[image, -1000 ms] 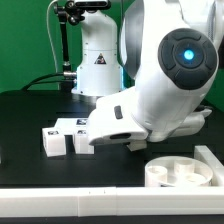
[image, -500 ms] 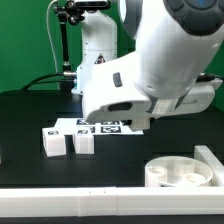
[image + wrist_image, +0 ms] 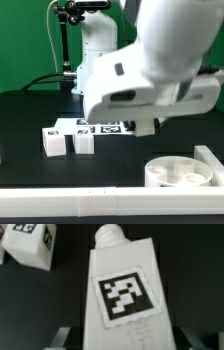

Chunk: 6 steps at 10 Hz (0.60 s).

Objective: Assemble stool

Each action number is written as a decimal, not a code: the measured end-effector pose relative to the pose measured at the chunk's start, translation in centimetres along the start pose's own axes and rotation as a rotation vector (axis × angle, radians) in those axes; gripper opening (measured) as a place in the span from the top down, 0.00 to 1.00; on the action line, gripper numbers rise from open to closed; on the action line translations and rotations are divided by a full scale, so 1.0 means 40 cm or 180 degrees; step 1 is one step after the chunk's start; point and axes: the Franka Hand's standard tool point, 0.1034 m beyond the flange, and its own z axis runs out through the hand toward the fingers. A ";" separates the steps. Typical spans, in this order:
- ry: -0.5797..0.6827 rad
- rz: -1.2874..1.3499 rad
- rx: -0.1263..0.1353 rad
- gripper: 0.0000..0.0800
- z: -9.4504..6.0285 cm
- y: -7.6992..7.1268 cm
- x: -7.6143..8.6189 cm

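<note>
arm has risen and swung toward exterior view's right over last second; marker board (image 3: 100, 127) now uncovered. gripper (image 3: 125, 339) pinches held leg (image 3: 120, 286), fingers (image 3: 62, 336) flank its tagged face. held leg shows below gripper in exterior view. first spare leg (image 3: 52, 141) and second spare leg (image 3: 85, 141) sit unmoved on table (image 3: 30, 110), side by side. seat (image 3: 180, 172) lies at exterior view's right, near front edge, apart from gripper. judgement: pick done, carry toward seat starting; next comes lining leg up with seat.
</note>
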 end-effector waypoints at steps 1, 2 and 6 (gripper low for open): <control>0.0072 0.0003 -0.0001 0.59 -0.016 0.001 -0.011; 0.0336 0.0003 -0.0026 0.59 -0.042 0.004 0.013; 0.1343 0.0030 -0.0122 0.59 -0.055 0.020 0.041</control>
